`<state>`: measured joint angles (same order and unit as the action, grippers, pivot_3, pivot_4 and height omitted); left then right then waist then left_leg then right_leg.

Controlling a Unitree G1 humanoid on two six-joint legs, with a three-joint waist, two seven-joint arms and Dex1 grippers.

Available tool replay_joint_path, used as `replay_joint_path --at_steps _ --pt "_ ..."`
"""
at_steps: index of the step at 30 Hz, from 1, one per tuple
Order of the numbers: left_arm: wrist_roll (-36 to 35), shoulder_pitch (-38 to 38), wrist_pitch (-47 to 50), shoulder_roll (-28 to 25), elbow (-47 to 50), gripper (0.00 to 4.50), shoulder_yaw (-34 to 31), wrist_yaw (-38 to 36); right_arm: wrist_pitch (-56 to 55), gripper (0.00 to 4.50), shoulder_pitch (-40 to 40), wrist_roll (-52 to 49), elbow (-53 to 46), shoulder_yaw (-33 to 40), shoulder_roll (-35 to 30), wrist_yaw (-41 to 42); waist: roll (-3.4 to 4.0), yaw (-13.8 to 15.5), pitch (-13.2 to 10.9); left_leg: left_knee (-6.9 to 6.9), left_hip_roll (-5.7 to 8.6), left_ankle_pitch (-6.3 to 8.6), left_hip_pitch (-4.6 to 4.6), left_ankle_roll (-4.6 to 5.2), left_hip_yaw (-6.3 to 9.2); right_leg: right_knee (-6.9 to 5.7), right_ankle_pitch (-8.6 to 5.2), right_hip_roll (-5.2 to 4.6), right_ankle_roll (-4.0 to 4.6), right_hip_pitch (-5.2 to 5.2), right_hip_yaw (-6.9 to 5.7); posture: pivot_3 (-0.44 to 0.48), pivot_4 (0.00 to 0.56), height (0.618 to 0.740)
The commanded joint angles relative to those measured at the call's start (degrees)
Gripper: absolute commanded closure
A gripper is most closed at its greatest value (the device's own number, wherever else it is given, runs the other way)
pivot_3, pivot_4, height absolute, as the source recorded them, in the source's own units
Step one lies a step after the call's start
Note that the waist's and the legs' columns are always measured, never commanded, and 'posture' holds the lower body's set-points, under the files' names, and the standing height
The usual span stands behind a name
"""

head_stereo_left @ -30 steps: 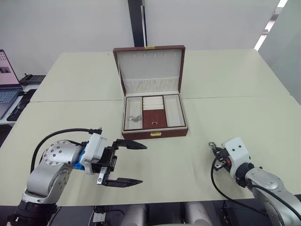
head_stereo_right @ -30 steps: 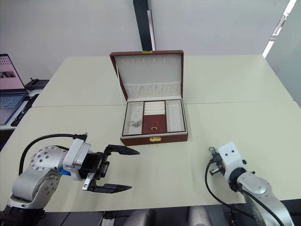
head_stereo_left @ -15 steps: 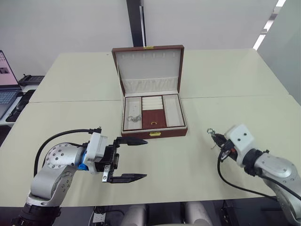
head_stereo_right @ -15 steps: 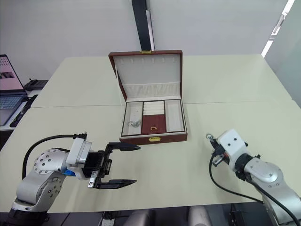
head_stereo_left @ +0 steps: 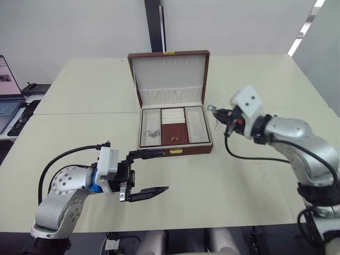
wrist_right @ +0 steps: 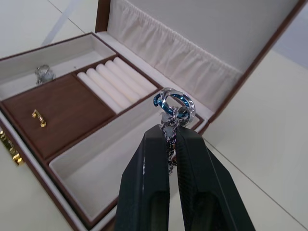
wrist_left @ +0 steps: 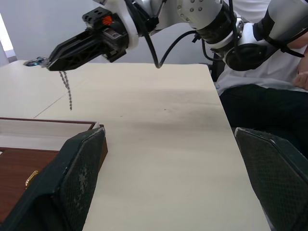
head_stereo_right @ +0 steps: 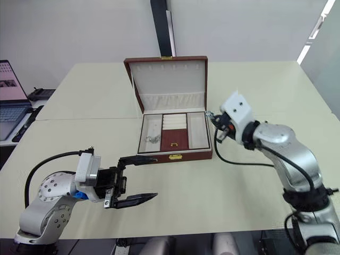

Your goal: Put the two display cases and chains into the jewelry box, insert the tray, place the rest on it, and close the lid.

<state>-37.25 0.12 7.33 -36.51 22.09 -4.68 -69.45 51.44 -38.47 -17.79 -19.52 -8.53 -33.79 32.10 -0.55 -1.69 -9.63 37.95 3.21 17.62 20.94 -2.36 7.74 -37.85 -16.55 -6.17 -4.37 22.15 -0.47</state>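
Surface: pale surface (head_stereo_left: 255, 175), jewelry box (head_stereo_left: 175, 150) open.
Right claw (wrist_right: 168, 126): clenched on ring piece (wrist_right: 174, 103); lower it into the box's side compartment.
Left claw (head_stereo_left: 149, 172): released.

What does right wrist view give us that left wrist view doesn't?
Right wrist view: the ringed jewellery piece clamped between the right gripper's fingers, the tray's ring rolls, the brown centre panel with its gold pull, another silvery piece in a side compartment, and the lid's gathered pocket.
Left wrist view: the right gripper seen from outside with a chain dangling from its tip, the left gripper's fingers spread wide, and a seated person.
Both: the jewelry box and the table.
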Motion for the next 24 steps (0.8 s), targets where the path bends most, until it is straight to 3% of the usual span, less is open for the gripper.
replay_joint_path --at_steps 1,18,20,24 --pt "0.26 -0.19 -1.21 0.55 0.18 0.0 -0.92 0.94 -2.44 4.5 -3.22 1.51 3.52 -1.58 2.01 0.47 0.0 -0.02 0.0 0.0 0.0 0.0 0.01 0.0 -0.02 0.0 0.0 0.0 0.0 0.02 0.02 0.0 0.15 0.74" --pt "-1.12 -0.1 0.57 0.67 2.14 0.0 -1.52 5.21 -3.73 4.5 -3.35 4.16 11.24 -5.24 6.61 2.54 0.01 -0.14 -0.01 0.0 0.0 0.0 0.02 -0.01 -0.04 -0.05 0.0 0.0 0.0 0.1 0.05 0.0 0.15 0.74" --pt "-1.61 -0.6 1.18 0.75 2.47 0.0 -1.57 5.78 -3.92 3.79 -3.23 4.34 11.4 -5.15 6.66 2.56 0.01 -0.14 -0.01 0.0 0.0 0.0 0.02 -0.01 -0.05 -0.05 0.0 0.0 0.0 0.1 0.07 0.0 0.15 0.74" --pt "-2.41 -1.91 2.0 1.43 2.85 0.0 -2.13 7.99 -4.02 2.88 -3.14 4.54 11.28 -4.31 6.79 1.95 0.01 -0.13 -0.01 0.0 0.0 0.0 0.02 -0.01 -0.04 -0.05 0.0 0.0 0.0 0.1 0.06 0.0 0.15 0.74"
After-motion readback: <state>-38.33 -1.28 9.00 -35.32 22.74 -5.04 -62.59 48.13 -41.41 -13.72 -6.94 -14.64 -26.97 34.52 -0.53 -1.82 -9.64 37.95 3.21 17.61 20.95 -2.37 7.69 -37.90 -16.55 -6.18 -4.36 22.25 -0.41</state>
